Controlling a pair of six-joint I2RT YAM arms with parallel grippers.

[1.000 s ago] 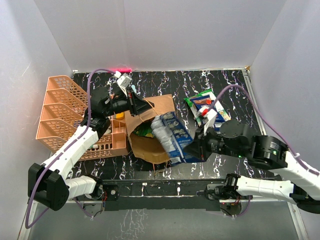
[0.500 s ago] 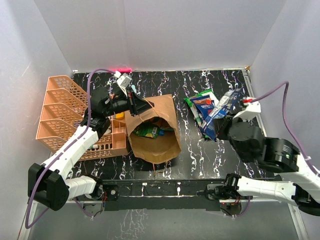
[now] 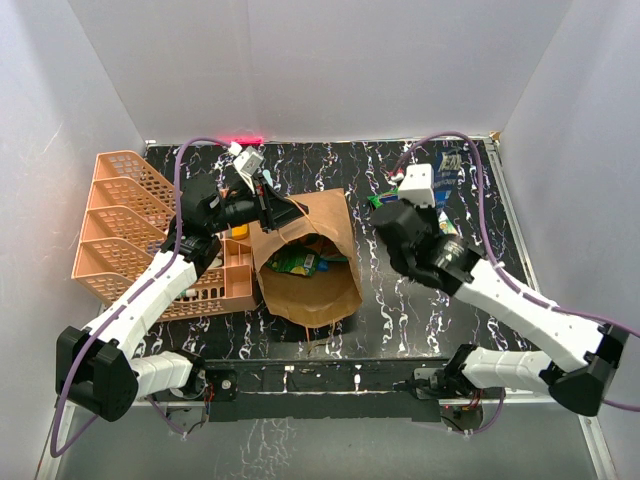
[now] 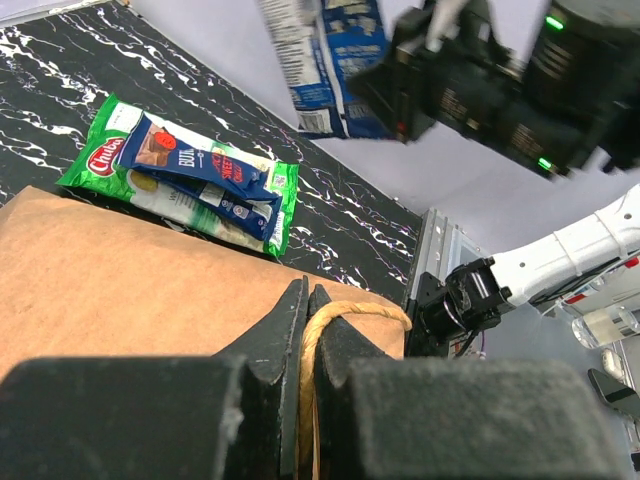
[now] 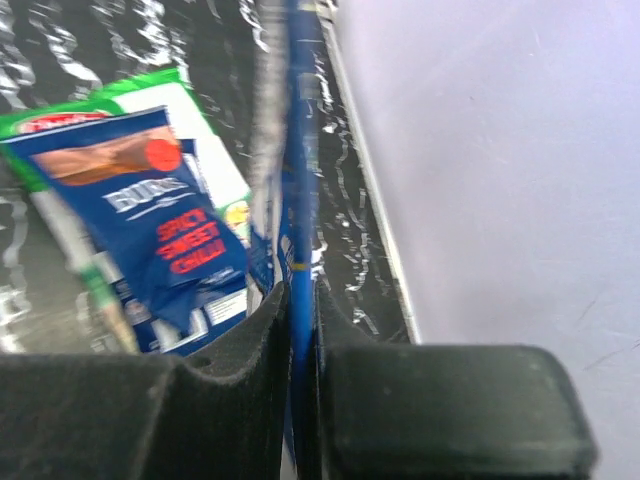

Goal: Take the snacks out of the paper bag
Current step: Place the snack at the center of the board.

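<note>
The brown paper bag lies on the black table with its mouth toward the arms. A green packet shows inside it. My left gripper is shut on the bag's twisted paper handle at the upper rim of the bag's mouth. My right gripper is shut on a dark blue packet and holds it in the air at the back right. That packet is edge-on in the right wrist view. Below it lies a pile of green and blue snacks, also in the left wrist view.
An orange lattice organizer stands at the left, against the bag's left side. The table's right rail and the grey wall run close beside the pile. My right arm stretches across the table's right half.
My right gripper carried the blue packet from the bag's mouth to the back right, over the pile. My left gripper has kept still on the handle.
</note>
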